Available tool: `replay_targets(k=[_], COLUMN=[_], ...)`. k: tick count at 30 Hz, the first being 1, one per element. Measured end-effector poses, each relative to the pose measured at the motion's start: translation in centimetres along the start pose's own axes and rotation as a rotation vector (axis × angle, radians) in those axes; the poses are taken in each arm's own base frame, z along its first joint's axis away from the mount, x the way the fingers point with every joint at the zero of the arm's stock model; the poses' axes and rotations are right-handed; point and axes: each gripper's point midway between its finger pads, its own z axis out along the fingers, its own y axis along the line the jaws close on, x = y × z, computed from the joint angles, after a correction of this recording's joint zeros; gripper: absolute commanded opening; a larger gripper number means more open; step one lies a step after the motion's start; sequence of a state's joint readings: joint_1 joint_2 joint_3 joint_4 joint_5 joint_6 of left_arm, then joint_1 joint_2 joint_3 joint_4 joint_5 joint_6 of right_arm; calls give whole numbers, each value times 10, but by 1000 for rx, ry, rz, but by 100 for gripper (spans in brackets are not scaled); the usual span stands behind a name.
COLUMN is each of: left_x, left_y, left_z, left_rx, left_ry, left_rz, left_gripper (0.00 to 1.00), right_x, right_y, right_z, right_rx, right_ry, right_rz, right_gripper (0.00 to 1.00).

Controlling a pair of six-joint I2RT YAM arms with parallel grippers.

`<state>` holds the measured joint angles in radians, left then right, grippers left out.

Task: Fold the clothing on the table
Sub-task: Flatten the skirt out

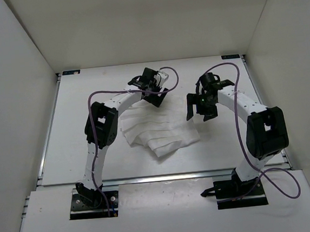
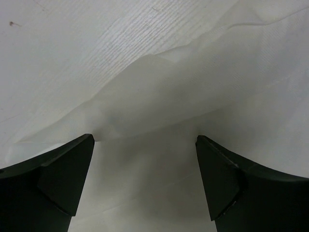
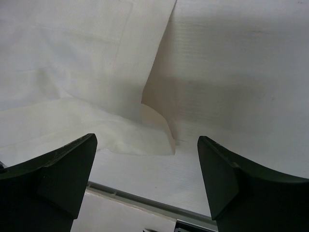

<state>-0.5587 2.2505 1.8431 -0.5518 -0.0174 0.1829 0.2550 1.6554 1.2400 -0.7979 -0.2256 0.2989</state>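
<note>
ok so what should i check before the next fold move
1. Left gripper open and empty: ok, fingers apart with nothing between them.
2. Right gripper open and empty: ok, same.
3. Clothing fully on the table: ok, away from every edge.
4. Clothing lying flat: not ok, bunched in overlapping layers.
5. A fabric edge ahead of each gripper: ok, one shows in both wrist views.
6. Height of the grippers above the fabric: cannot tell.
</note>
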Motion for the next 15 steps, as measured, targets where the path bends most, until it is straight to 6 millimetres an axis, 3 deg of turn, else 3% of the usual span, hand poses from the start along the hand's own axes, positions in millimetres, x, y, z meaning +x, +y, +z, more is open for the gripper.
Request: replay_targets(k=[3, 6, 8, 12, 15], left_x=[5, -1, -7, -11, -11], left_y=[-5, -6, -6, -8, -11], left_z=[10, 14, 16, 16, 16], left_rx=[21, 35, 34, 33, 32], left_ry=[15, 2, -12, -23, -21], left_rz=[-22, -41, -53, -54, -61], left_gripper=[98, 78, 60, 44, 26], right_x=[8, 12, 14, 13, 12], right_y=[-2, -4, -5, -9, -11], right_z=[-1, -5, -9, -14, -16], right_rx=[2, -1, -4, -4, -3], right_ry=[9, 2, -6, -24, -29], right_rz=[18, 31, 37, 63, 72], right_gripper=[83, 83, 78, 75, 72])
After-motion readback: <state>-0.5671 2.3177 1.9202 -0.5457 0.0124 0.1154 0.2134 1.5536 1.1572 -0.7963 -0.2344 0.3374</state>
